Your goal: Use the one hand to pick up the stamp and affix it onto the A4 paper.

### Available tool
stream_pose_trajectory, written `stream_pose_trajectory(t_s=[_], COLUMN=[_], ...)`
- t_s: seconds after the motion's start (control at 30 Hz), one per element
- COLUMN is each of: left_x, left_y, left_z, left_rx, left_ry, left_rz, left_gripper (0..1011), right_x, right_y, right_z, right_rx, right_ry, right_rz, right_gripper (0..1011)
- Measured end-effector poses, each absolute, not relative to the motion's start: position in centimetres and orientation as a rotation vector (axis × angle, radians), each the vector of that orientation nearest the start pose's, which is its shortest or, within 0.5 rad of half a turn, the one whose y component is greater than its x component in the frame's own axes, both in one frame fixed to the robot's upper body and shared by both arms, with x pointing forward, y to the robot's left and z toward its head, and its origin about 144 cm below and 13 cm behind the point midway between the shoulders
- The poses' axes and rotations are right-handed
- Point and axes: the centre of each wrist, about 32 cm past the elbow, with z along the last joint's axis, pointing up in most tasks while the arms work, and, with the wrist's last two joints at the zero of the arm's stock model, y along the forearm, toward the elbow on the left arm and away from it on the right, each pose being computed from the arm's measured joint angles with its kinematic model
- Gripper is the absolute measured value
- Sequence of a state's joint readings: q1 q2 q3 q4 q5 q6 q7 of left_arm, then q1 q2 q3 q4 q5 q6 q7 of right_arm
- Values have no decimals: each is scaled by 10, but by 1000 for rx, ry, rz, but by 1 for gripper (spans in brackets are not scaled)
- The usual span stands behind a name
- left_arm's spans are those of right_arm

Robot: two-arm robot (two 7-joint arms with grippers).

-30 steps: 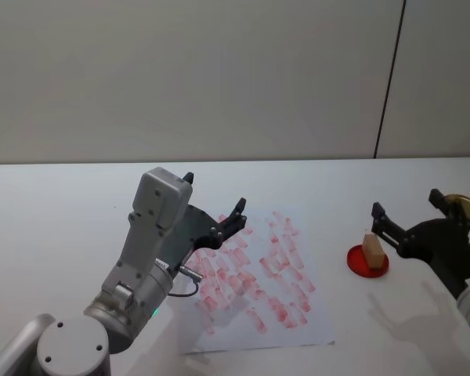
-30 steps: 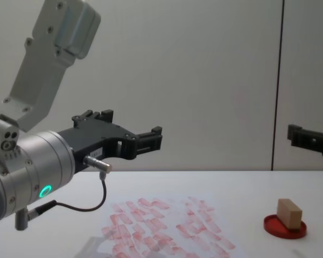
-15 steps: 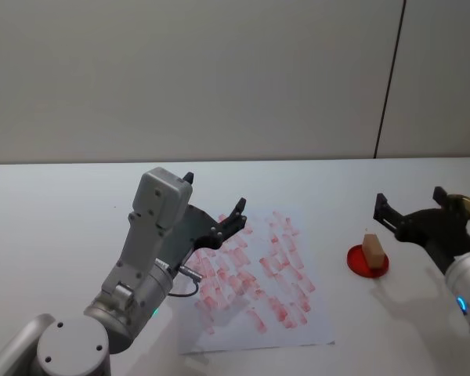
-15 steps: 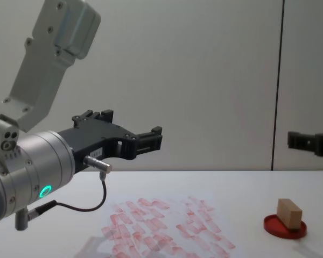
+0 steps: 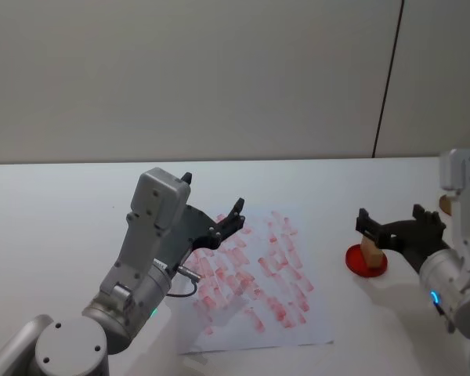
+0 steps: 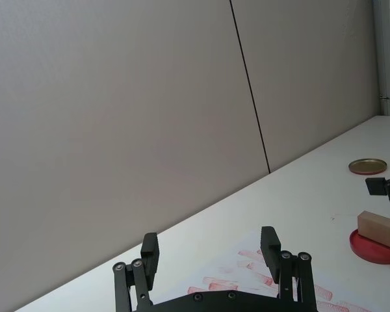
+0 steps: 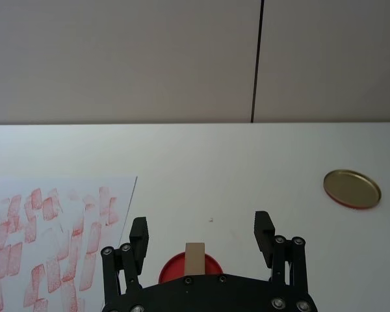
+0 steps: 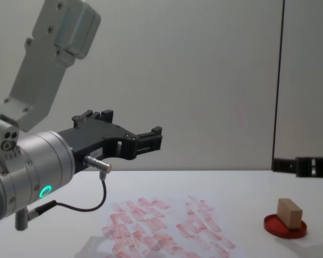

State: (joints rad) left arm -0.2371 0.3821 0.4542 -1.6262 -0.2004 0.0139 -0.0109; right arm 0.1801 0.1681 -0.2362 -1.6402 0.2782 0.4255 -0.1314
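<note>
Far left, the left gripper (image 5: 214,196) is parked in the air over the left part of the A4 paper (image 5: 254,283), fingers spread wide and holding nothing. The paper lies flat mid-table, covered in pinkish-red stamp marks that are too small to read. Right of it, apart from the sheet, the stamp (image 8: 289,213) sits on the red ink pad (image 8: 284,229). It is a small plain wooden block, so likely light, stiff and not fragile, with smooth sides that could slip a little. It is best pinched across its two long side faces, up high and clear of the inked bottom. The right gripper (image 7: 201,226) hovers above it, fingers wide, not touching. Far right lies a gold lid (image 7: 352,188). No brand or label is legible.
</note>
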Motion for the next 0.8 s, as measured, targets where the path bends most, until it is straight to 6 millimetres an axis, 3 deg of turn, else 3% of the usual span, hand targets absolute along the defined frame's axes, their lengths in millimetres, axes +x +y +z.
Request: stream_pose_trajectory(t_s=[0.4,0.57,0.8], left_x=[492,492,492], left_y=[198,198,198], left_z=[1204,1204,1204], left_rx=[61,61,61], left_ry=[-268,-268,-268], left_rz=[1124,1124,1124], left_gripper=[993,993,993], right_x=[505,507,510], right_y=[-188,-186,-183], right_z=[1204,1202,1199], right_rx=[-218,-237,-267], right_ry=[272,292,311], right_rz=[-1432,-1439,-1446], right_gripper=[994,903,692])
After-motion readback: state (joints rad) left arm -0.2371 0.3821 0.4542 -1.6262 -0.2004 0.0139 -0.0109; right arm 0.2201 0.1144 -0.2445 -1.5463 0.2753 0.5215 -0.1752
